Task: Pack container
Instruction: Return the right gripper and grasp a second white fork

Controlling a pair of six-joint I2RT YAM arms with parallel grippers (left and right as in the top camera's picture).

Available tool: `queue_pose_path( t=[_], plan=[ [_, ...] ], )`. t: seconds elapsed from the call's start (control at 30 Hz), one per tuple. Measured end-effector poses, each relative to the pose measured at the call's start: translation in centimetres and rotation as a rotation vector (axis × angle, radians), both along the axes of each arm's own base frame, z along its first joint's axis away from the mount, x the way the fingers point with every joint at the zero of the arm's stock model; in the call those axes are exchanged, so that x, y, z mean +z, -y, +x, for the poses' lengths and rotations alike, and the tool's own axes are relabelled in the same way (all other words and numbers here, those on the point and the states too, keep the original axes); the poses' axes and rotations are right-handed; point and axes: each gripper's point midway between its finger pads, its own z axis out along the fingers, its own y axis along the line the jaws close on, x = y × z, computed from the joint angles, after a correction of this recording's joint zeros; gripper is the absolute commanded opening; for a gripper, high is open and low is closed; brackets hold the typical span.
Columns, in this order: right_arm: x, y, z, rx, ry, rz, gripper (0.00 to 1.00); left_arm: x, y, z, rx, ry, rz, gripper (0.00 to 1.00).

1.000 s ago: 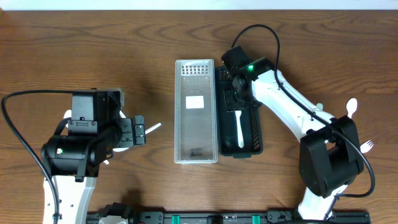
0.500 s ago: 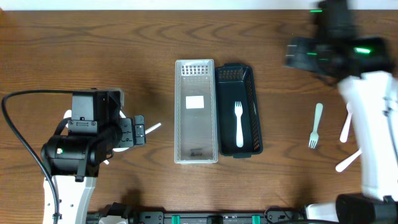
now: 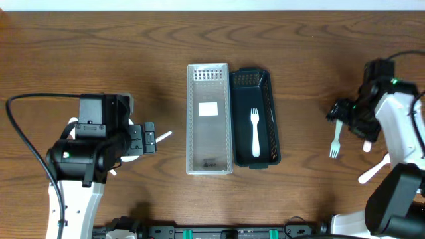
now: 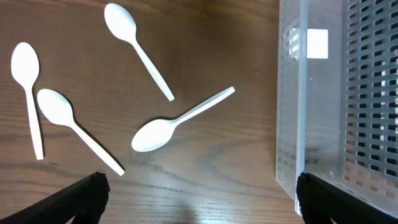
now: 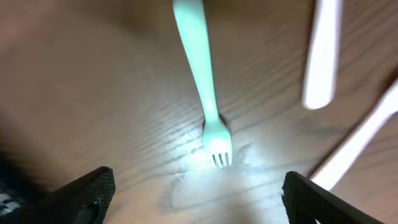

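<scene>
Grained wood table (image 3: 99, 53), white plastic spoons (image 4: 180, 119), translucent perforated plastic tray (image 3: 209, 119)

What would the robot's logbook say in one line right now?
task: pack container | right gripper: open, over loose fork on table | left gripper: open, over four spoons | black basket: holds packed fork

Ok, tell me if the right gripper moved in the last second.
Yes. The right gripper left the dark slotted plastic tray and is now far to its right, over a mint-green plastic fork.
</scene>
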Motion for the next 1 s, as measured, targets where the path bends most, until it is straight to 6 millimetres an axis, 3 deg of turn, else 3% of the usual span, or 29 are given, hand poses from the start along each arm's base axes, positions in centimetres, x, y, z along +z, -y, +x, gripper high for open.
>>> queue_pose_path(
  t=[0.2, 0.5, 0.7, 0.87, 1.0],
  plan=[
    [-4.2, -0.6, -1.9, 0.004, -0.024, 0.018, 0.93, -0.3, 0.0, 0.1, 0.0, -0.012, 0.001, 0.98],
    [-7.1, -0.7, -2.1, 0.012, 0.025, 0.008, 0.95, -0.3, 0.0, 0.1, 0.0, -0.013, 0.001, 0.98],
    [-8.3, -0.8, -2.7, 0.025, 0.03, 0.005, 0.95, -0.3, 0.0, 0.1, 0.0, -0.013, 0.001, 0.98],
    [-8.2, -0.7, -2.0, 0.042, 0.058, -0.004, 0.94, -0.3, 0.0, 0.1, 0.0, -0.013, 0.001, 0.98],
    [-8.2, -0.6, -1.8, 0.058, 0.063, -0.006, 0.82, -0.3, 0.0, 0.1, 0.0, -0.013, 0.001, 0.98]
  ],
)
